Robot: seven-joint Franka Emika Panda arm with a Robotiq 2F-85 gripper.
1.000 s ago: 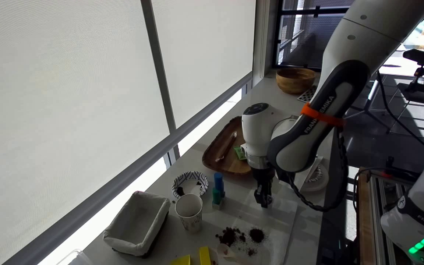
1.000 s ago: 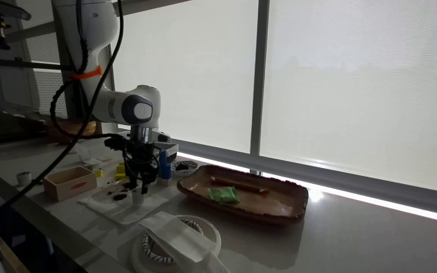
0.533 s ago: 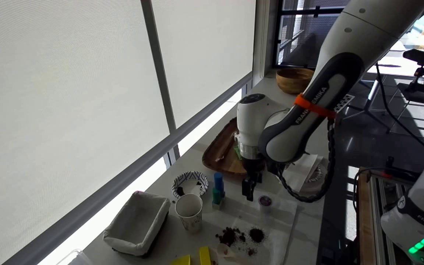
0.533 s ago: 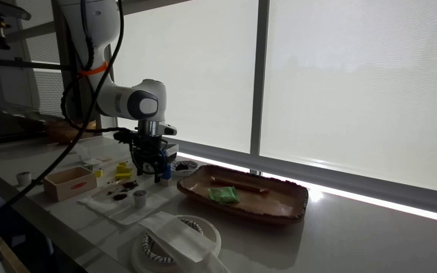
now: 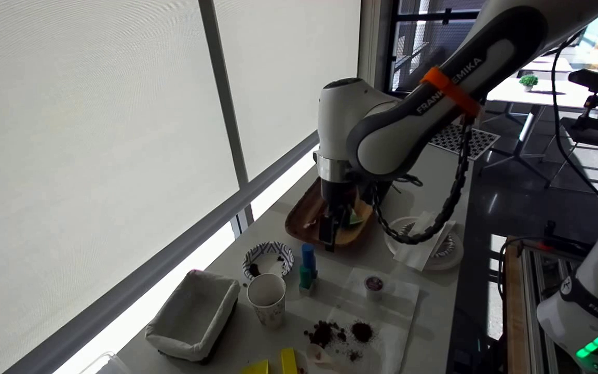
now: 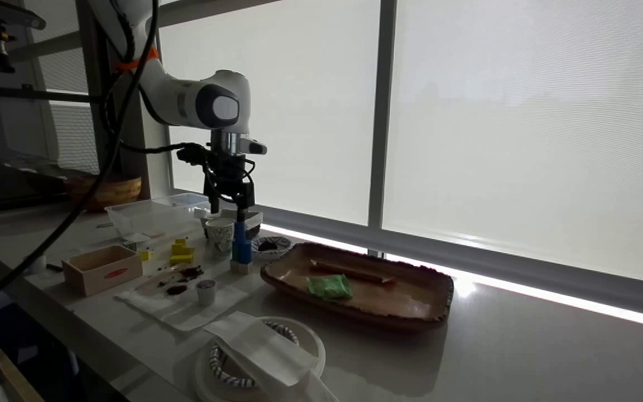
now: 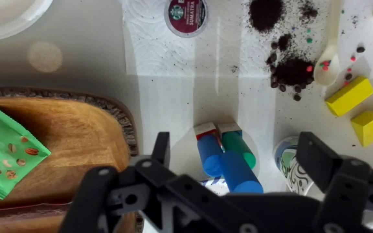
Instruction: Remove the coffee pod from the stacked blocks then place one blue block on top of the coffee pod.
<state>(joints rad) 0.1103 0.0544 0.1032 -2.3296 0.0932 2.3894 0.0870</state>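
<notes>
White counter (image 6: 522,346): above the block stack (image 6: 242,251) your empty gripper (image 6: 228,214) gapes; apart from that stack, the Sumatra coffee pod (image 7: 186,16), already removed, awaits a blue cylinder (image 7: 241,171) atop.

The coffee pod (image 7: 186,16) sits on paper (image 7: 160,51), apart from the blocks (image 7: 236,168).

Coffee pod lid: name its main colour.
Maroon; the coffee pod lid shows best in the wrist view.

The pale desk (image 6: 522,352) is carrying a long brown wooden tray (image 6: 394,298). Between this tray and a patterned white paper cup (image 5: 269,311), stacked blue and green cylindrical blocks (image 6: 241,248) are standing upright on pale bases (image 6: 242,268). A white paper towel (image 6: 179,318) is lying flat.
</notes>
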